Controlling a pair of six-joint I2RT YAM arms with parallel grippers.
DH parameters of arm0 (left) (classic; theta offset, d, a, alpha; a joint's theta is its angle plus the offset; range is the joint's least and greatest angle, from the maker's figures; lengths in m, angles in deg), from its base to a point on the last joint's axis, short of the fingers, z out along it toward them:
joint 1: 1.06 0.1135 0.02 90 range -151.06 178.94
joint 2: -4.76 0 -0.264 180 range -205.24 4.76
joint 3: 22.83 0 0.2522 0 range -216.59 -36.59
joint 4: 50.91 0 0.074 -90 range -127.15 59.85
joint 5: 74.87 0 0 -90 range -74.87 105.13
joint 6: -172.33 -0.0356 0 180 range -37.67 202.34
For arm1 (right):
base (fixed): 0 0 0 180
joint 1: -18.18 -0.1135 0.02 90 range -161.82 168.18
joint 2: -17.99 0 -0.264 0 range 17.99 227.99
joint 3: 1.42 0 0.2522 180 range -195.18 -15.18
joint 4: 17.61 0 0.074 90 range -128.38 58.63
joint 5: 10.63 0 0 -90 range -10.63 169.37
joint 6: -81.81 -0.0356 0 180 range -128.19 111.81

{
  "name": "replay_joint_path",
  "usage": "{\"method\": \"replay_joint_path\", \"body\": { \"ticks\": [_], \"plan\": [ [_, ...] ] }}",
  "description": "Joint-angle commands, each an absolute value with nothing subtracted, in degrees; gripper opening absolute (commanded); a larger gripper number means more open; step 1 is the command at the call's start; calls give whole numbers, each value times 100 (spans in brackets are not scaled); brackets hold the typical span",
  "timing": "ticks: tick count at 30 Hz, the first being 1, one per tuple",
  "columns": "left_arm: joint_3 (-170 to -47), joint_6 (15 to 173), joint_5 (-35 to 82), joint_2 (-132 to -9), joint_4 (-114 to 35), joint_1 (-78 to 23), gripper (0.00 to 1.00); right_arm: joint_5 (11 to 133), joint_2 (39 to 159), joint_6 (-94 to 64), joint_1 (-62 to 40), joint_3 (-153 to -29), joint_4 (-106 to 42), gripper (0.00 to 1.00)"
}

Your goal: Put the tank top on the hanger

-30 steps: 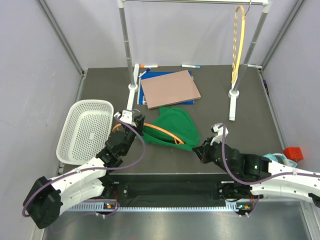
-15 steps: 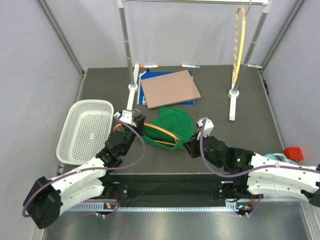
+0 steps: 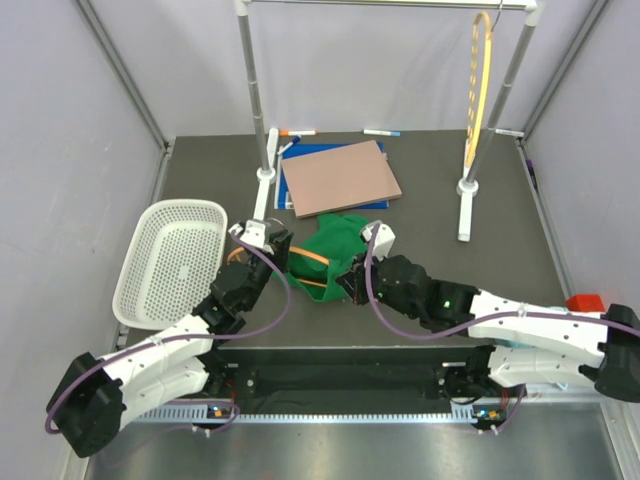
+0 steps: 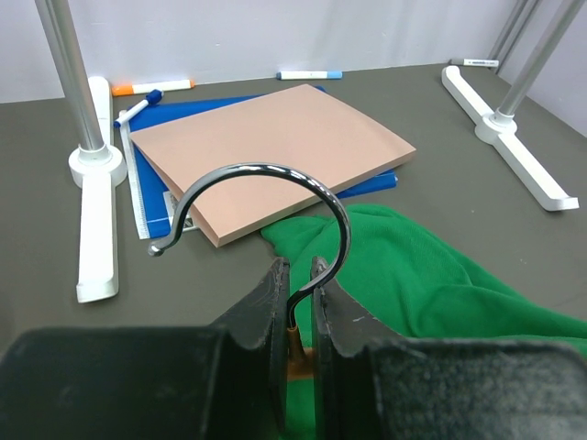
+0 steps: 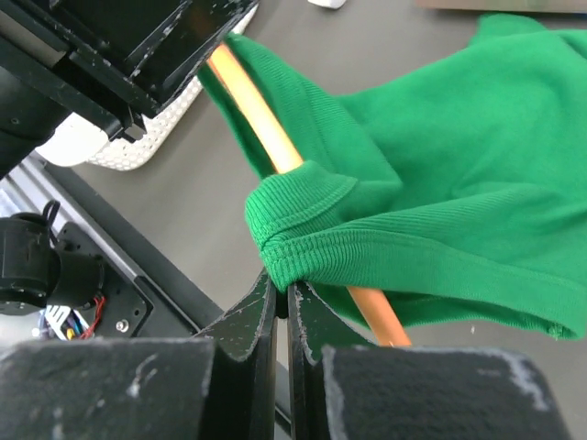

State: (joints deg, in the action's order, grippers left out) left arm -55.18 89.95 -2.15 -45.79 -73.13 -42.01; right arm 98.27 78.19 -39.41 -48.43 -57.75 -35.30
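Left fingers (image 4: pixel 297 275): closed on the neck of the hanger (image 3: pixel 312 258), just below its metal hook (image 4: pixel 266 170). The hook stands up past the fingertips and arches over them.

Right fingers (image 5: pixel 282 291): pinched shut on a folded hem of the tank top (image 5: pixel 459 137). The orange hanger arm passes just above these fingertips, inside the fabric fold, and runs diagonally toward the left fingers.

The tank top's near edge is held up off the desk (image 3: pixel 450 180) between the two sets of fingers, draped over the hanger arm.

Beyond the left fingers: brown board (image 4: pixel 271 147) on a blue folder (image 4: pixel 376 183), just beside the tank top's far edge.

Outboard of the left fingers: white basket (image 3: pixel 170 260).
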Motion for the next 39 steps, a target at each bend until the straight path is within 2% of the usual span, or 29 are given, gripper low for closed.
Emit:
{"method": "replay_joint_path", "body": {
  "ticks": [1,6,9,10,12,13,16,23,33,39],
  "plan": [
    [-5567,9086,-8,-4525,-7819,-4175,0,9423,8091,-3851,-4765,-6115,-2874,0],
    [-5593,9086,326,-4508,-7828,-4175,0,9238,8302,-3825,-4765,-6220,-2935,1],
    [-5654,9051,606,-4604,-7811,-4175,0,9177,8268,-3720,-4774,-6449,-3119,27],
    [-5672,9042,677,-4648,-7802,-4175,0,9150,8233,-3702,-4774,-6493,-3268,49],
    [-5724,9025,791,-4692,-7749,-4175,0,9159,8066,-3676,-4774,-6484,-3418,63],
    [-5742,9016,810,-4736,-7723,-4175,0,9150,7996,-3658,-4774,-6484,-3506,76],
    [-5804,9007,827,-4780,-7661,-4175,0,9141,7679,-3623,-4774,-6432,-3866,84],
    [-5804,8989,977,-4710,-7652,-4175,0,9422,6660,-3491,-4774,-6203,-4578,88],
    [-5778,8998,1381,-4666,-7749,-4175,0,9765,6580,-3351,-4774,-5607,-4852,86],
    [-5795,9016,1487,-4710,-7775,-4175,0,9739,6782,-3307,-4783,-5298,-4571,81]
  ]
}}
